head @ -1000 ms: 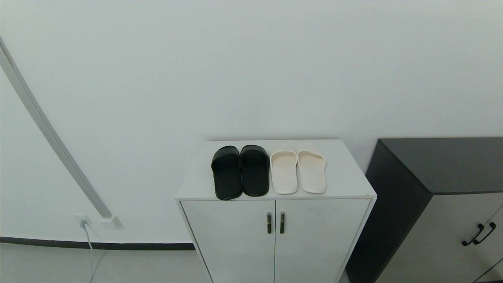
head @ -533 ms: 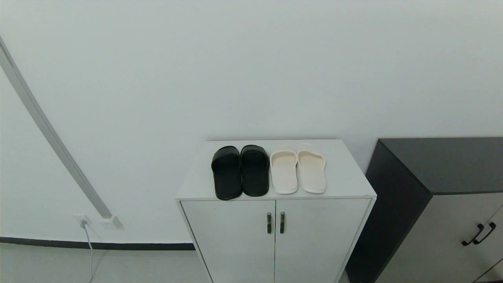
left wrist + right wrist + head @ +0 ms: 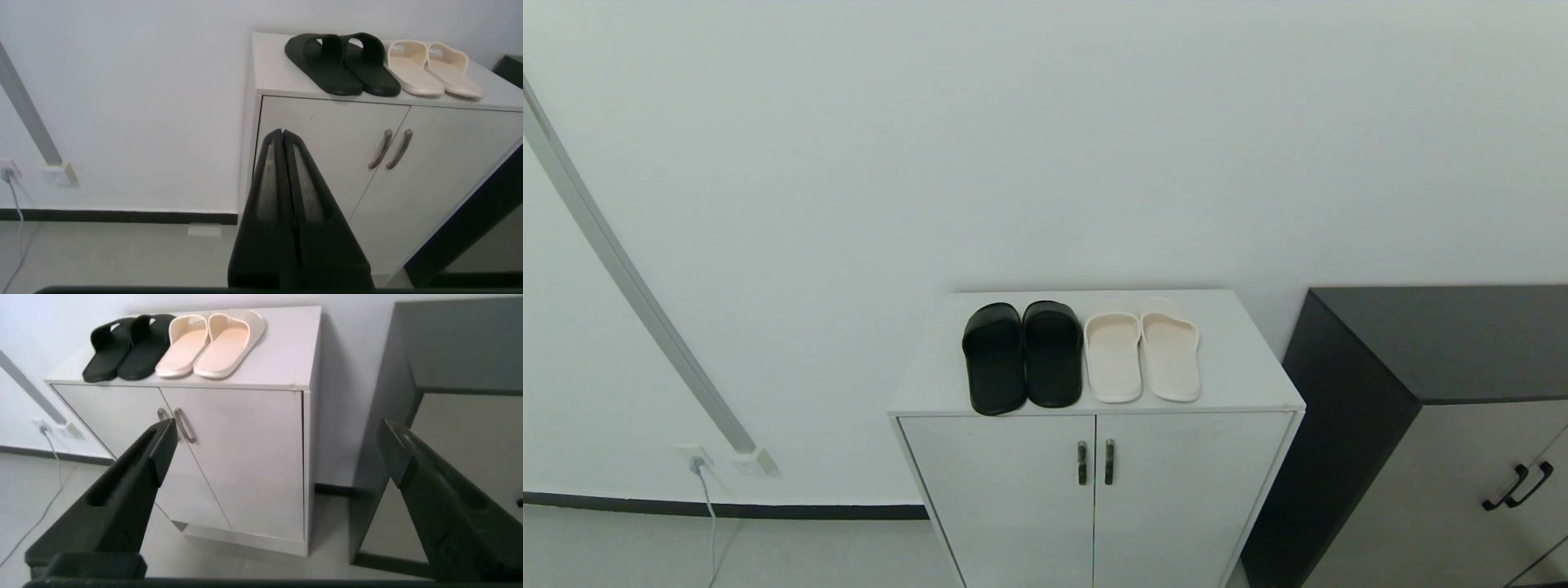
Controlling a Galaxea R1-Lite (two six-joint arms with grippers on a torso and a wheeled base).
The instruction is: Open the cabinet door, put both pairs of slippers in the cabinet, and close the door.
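**Figure. Both doors shut, both pairs on top; hazards judged from this state.**

(a) White cabinet (image 3: 1245, 371), standing against the wall. No step of the task is done yet.

(b) Dark cabinet (image 3: 1347, 457), just beside the white one on the robot's right. A right door (image 3: 1188, 498) swung wide would probably strike its side and rebound.

(c) Left door (image 3: 1001, 506), shut. Either door, pulled along a straight line and not its arc, could wrench the grip loose or drag the cabinet forward.

(d) Black slippers (image 3: 1023, 357), left of centre on the cabinet top, their near ends at the front edge. An arm rising past that edge could sweep them to the floor.

(e) Cream slippers (image 3: 1142, 357), right of centre, just beside the black pair and a little back from the front edge. Grasping one pair may nudge the other; a pair pinched together may shed one slipper.

(f) Right gripper (image 3: 278, 433), released, fingers wide apart, well short of the cabinet front.

(g) Left gripper (image 3: 283, 135), clenched on nothing. It would merely bump a handle unless opened first.

(h) Handles (image 3: 1095, 462), upright, close on either side of the centre seam. A wide claw could catch both and bind the doors.
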